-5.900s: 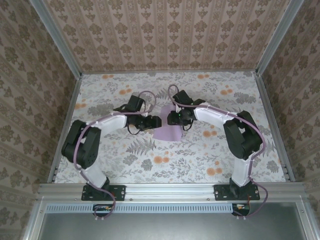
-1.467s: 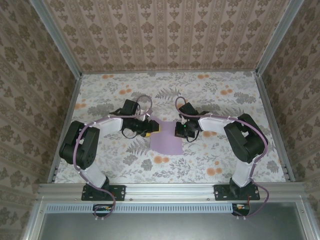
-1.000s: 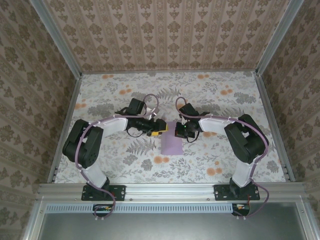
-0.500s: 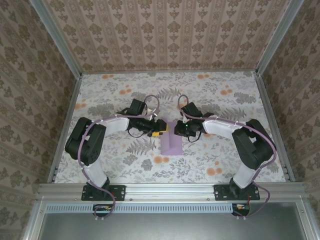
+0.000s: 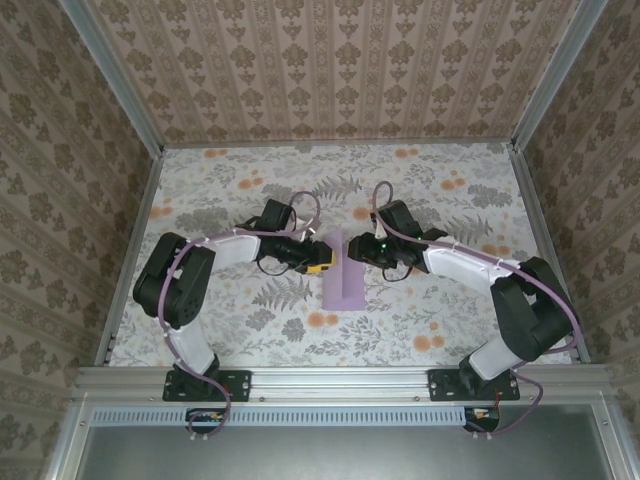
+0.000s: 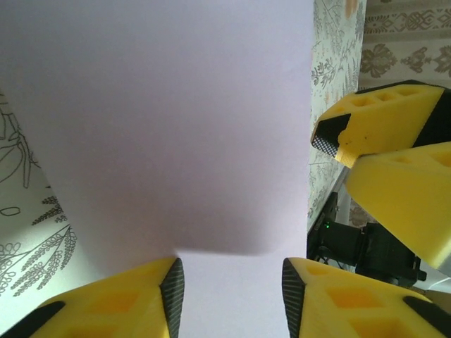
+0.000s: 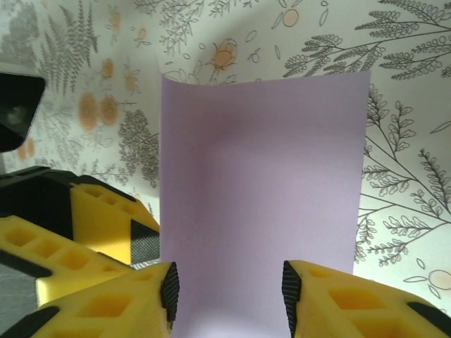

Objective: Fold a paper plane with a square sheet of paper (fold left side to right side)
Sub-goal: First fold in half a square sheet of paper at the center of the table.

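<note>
lilac paper (image 5: 343, 278) lying on flowered table (image 5: 220, 180) near centre, between the two grippers; seen from top as narrow rectangle, long sides running away from arm bases. left gripper (image 5: 324, 263) at its left long edge, yellow fingertips abt over the edge; touching or just above, cannot tell from top. right gripper (image 5: 367, 250) at upper right edge, its fingers mostly hidden under black wrist body.

left wrist view: paper (image 6: 169, 127) very close and blurred, soft rounded shadow line low down, layers hard to separate. left gripper (image 6: 229, 296) jaws spread apart, nothing pinched, paper showing in the gap. right arm's yellow fingers (image 6: 380, 134) at right, cut off by frame.

right wrist view: paper (image 7: 261, 183) mostly flat, top left corner a bit curled up, near edge cut off by lower frame. right gripper (image 7: 229, 299) jaws also spread, released, paper seen btw them. left arm's fingers (image 7: 99, 225) just beside paper's left edge, contact not clear.
</note>
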{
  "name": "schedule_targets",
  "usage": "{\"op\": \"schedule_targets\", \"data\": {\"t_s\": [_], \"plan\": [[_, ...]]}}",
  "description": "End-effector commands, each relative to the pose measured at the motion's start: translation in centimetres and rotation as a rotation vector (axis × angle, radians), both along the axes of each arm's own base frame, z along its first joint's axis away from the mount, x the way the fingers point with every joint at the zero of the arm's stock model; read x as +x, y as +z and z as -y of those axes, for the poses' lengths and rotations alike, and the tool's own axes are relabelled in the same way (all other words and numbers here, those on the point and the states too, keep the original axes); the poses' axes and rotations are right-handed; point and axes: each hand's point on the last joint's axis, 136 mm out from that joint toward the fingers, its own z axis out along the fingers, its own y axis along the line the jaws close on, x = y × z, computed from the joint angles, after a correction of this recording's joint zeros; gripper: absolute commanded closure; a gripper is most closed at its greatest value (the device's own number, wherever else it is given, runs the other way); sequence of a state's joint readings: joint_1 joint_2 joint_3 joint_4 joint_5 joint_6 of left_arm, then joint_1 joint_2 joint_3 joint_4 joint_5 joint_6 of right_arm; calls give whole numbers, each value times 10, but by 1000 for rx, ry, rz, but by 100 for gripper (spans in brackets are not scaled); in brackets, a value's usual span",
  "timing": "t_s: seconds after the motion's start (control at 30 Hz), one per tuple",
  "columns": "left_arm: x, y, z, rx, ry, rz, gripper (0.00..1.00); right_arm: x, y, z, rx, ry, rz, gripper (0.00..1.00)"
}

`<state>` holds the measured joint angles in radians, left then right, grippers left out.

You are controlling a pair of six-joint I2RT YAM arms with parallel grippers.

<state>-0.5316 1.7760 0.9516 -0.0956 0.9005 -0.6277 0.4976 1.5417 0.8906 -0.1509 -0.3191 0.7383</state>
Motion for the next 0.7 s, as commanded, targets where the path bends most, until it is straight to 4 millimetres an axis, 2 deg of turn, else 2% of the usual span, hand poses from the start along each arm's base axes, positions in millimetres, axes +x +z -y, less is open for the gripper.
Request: {"op": "schedule_targets", "data": {"t_s": [0.0,0.2,0.47,0.67], "plan": [[4,0,5,-8,-5,5,63,-2,12,-13,109,31,4,50],[5,0,5,-6,-2,8,73,-3,9,-25,165,58,-29,47],[5,-1,5,-1,1,7,78,-5,-7,-29,144,55,-91,49],[6,-2,4,5,5,5,78,-7,-12,-31,143,61,-113,69]]}}
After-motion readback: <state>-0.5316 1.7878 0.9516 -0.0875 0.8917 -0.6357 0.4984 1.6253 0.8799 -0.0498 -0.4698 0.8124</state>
